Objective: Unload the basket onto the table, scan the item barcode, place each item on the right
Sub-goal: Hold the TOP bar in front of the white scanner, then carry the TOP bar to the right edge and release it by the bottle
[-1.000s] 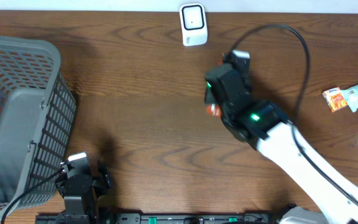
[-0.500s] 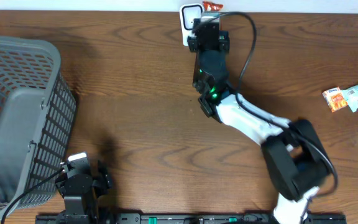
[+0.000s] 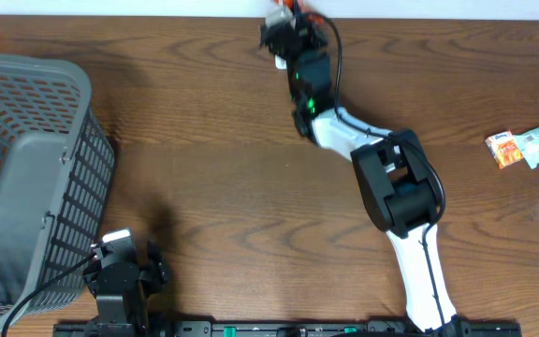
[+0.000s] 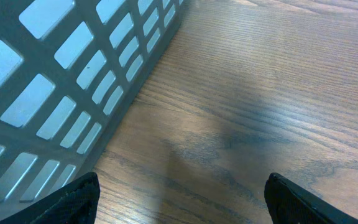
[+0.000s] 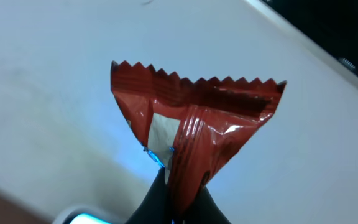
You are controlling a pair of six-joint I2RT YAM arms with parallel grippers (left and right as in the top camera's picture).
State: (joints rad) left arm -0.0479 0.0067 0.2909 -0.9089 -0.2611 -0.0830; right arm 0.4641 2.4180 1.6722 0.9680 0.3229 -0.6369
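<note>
Now the red snack packet (image 5: 194, 124) is pinched tight in the right gripper (image 5: 178, 200), with its zigzag edge poking up. It hangs at the far edge of the table (image 3: 204, 168), just by the white scanner (image 5: 82, 218) (only a glowing corner shows). Far off, the left gripper (image 4: 182, 202) stands wide open with nothing in it, low beside the gray basket (image 3: 26, 140).
</note>
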